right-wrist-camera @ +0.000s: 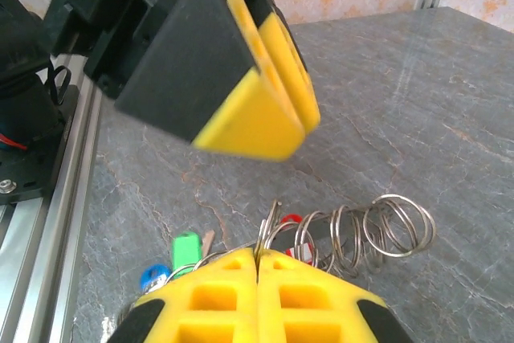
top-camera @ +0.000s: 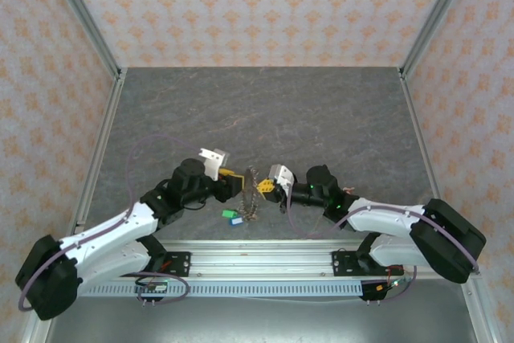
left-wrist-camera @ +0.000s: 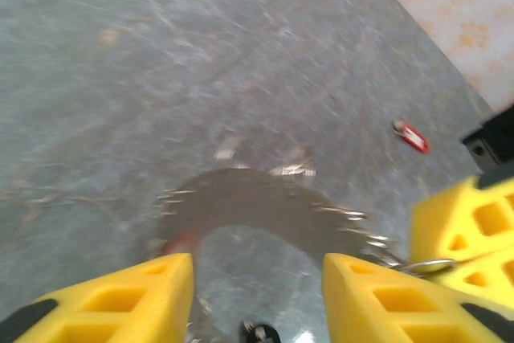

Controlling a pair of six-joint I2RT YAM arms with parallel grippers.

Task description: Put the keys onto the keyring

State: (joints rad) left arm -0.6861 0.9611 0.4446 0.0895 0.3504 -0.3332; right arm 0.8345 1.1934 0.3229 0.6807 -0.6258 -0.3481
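Observation:
The keyring (right-wrist-camera: pixel 353 234) is a wire ring with several loops, hanging between the two grippers (top-camera: pixel 253 194). My right gripper (right-wrist-camera: pixel 259 253) is shut on one end of its wire. In the left wrist view the keyring (left-wrist-camera: pixel 265 206) is a blurred toothed arc just beyond my left gripper (left-wrist-camera: pixel 257 267), whose yellow fingers stand apart with nothing between them. The left gripper's fingers (right-wrist-camera: pixel 265 110) hover above the ring. A green key (right-wrist-camera: pixel 186 248) and a blue key (right-wrist-camera: pixel 154 277) lie on the table beside the ring. A red tag (right-wrist-camera: pixel 291 222) shows behind the loops. Another red key (left-wrist-camera: pixel 409 136) lies farther off.
The grey stone-patterned table (top-camera: pixel 265 110) stretches out behind the grippers, bounded by patterned walls. An aluminium rail (top-camera: pixel 265 255) with the arm bases runs along the near edge. The right gripper's yellow fingers (left-wrist-camera: pixel 466 230) stand close at the right of the left wrist view.

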